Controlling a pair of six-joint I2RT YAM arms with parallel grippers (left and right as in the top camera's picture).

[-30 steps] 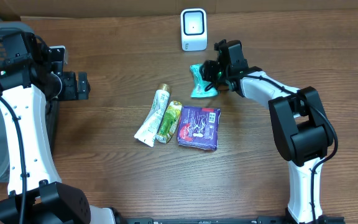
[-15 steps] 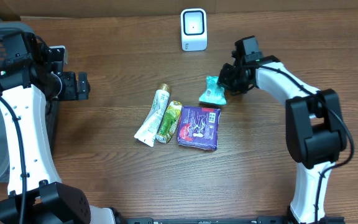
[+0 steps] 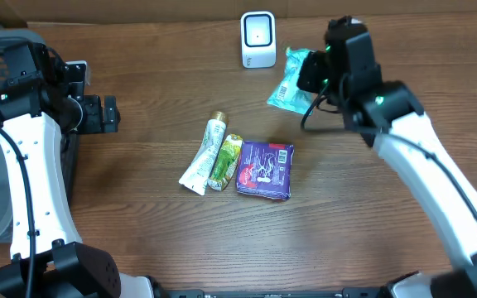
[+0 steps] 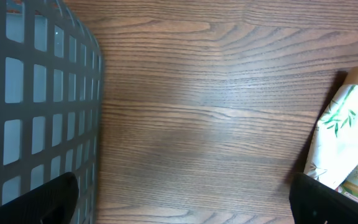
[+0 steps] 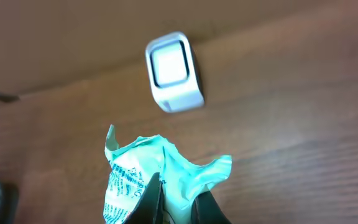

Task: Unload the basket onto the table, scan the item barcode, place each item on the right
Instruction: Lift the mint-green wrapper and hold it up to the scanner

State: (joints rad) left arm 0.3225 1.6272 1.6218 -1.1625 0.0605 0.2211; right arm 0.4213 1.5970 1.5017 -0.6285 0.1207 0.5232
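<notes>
Three views, and each gives me something the others lack. Only the overhead shows the full layout: the white scanner (image 3: 257,39) stands at 12 o'clock on the counter (image 3: 156,240), and the teal packet (image 3: 290,85) is in the air at about 4 o'clock from it, near but not touching. The right wrist view adds the detail of the grip. The right end effector (image 5: 176,202) has its fingers pressed together on the packet's lower edge. The crumpled top fans upward, and the scanner's pale window sits at 12 o'clock above it. I can make out the packet's barcode in the overhead view.

The left wrist view gives me what the overhead only hints at. The left end effector (image 4: 185,208) is spread wide with nothing between its dark fingertips (image 4: 48,199). It looks down at bare wood, with the grey mesh basket (image 4: 36,93) at 9 o'clock and the white tube (image 4: 340,140) at 3 o'clock.

My right arm reaches from 5 o'clock up toward 1 o'clock, the wrist raised above the counter. My left arm is folded back at 9 o'clock beside the basket.

At centre the white tube, a green tube (image 3: 224,161) and a purple pack (image 3: 265,169) lie side by side on dark wood grain. A tan strip (image 3: 139,10) runs along the far edge.
</notes>
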